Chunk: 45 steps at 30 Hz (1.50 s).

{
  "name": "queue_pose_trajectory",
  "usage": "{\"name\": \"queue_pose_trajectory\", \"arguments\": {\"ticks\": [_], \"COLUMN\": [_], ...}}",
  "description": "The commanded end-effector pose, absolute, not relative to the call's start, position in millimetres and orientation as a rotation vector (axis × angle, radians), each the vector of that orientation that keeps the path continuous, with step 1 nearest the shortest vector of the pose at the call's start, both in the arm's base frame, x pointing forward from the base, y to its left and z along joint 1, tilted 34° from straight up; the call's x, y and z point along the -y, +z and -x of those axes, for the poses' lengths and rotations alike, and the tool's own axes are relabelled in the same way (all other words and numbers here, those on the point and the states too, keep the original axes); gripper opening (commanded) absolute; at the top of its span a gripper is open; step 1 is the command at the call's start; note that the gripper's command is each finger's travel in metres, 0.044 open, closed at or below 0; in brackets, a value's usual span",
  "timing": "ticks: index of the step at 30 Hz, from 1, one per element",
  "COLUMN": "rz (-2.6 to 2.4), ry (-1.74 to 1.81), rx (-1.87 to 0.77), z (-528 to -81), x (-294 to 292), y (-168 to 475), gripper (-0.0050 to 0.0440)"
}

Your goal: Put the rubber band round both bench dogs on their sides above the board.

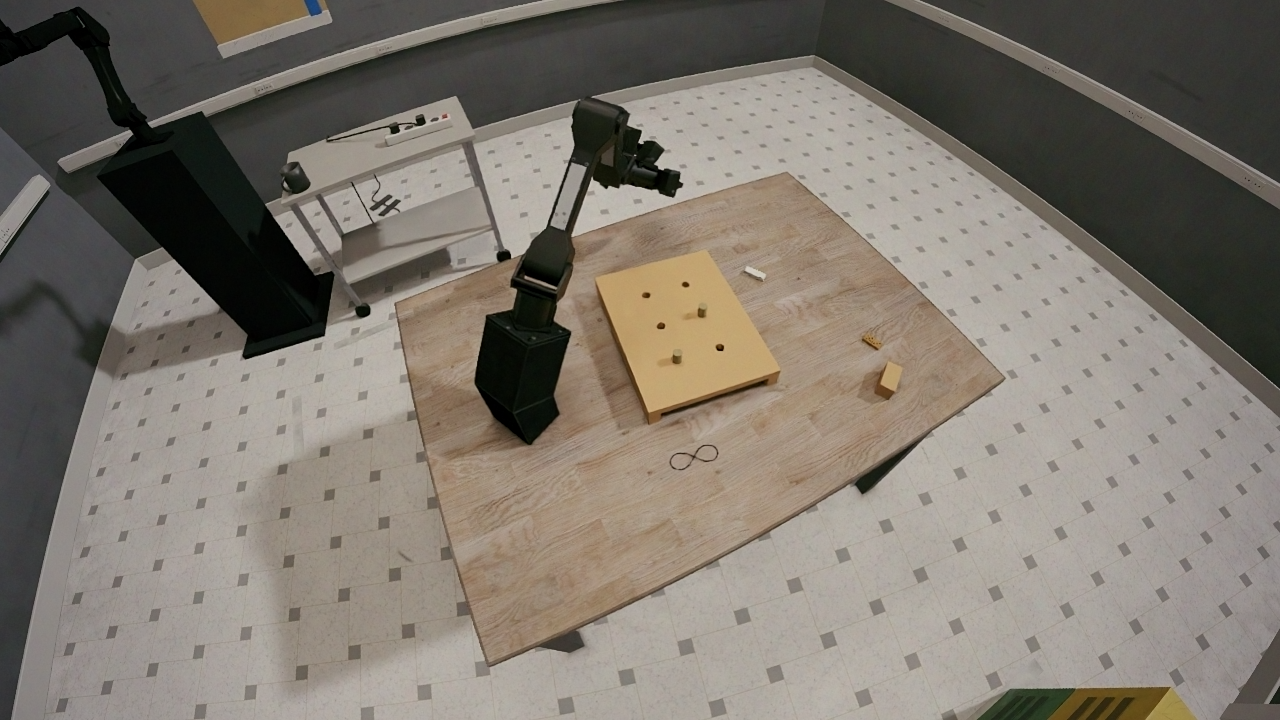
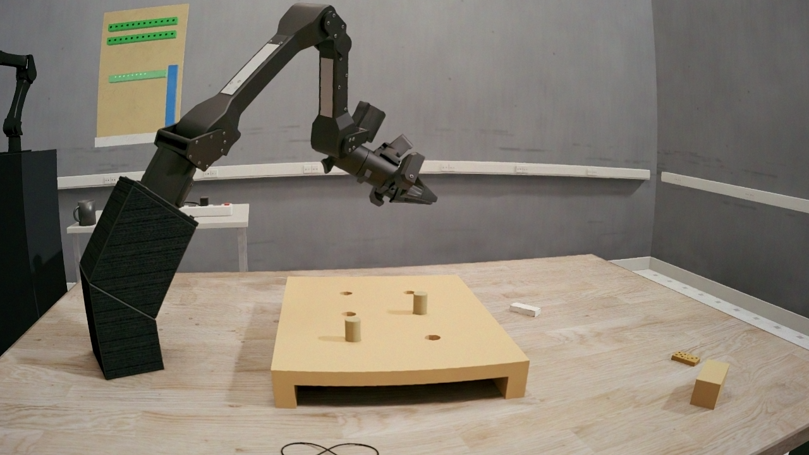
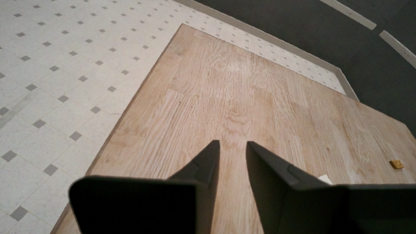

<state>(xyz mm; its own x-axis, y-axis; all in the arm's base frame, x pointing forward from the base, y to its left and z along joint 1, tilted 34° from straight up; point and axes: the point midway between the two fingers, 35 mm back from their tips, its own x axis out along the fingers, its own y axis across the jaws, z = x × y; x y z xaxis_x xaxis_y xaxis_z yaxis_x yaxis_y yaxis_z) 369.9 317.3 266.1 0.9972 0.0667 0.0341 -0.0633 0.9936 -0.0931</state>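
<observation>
One arm stands on the bench (image 1: 572,501), its end effector (image 2: 421,194) high above the far edge of the board (image 2: 395,345), fingers parted a little with nothing between them. Step in hand: approach; no part of the task is done. The two bench dogs (image 2: 352,329) (image 2: 419,303) stand bare on the board. The rubber band (image 1: 693,458) lies on the bench just off the board's near edge, apparently crossed into a figure eight. Next move: open wider, travel over the board, and descend on the band.
</observation>
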Motion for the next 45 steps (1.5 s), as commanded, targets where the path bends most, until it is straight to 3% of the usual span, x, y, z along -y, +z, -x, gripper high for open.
{"name": "queue_pose_trajectory", "arguments": {"ticks": [1,12,24,33,45], "rz": [0.082,0.024,-0.174,-0.342,-0.635], "ry": [0.046,-0.026,-0.2,-0.321,-0.508], "rx": [0.015,-0.079,-0.296,-0.412,-0.542], "z": [-388.4,-444.6,-501.6,-503.2,-473.2], "x": [-300.9,-234.9,-84.2,3.0,112.8], "y": [259.4,231.9,169.8,134.3,88.9], "gripper": [0.008,0.008,0.008,0.008,0.008]}}
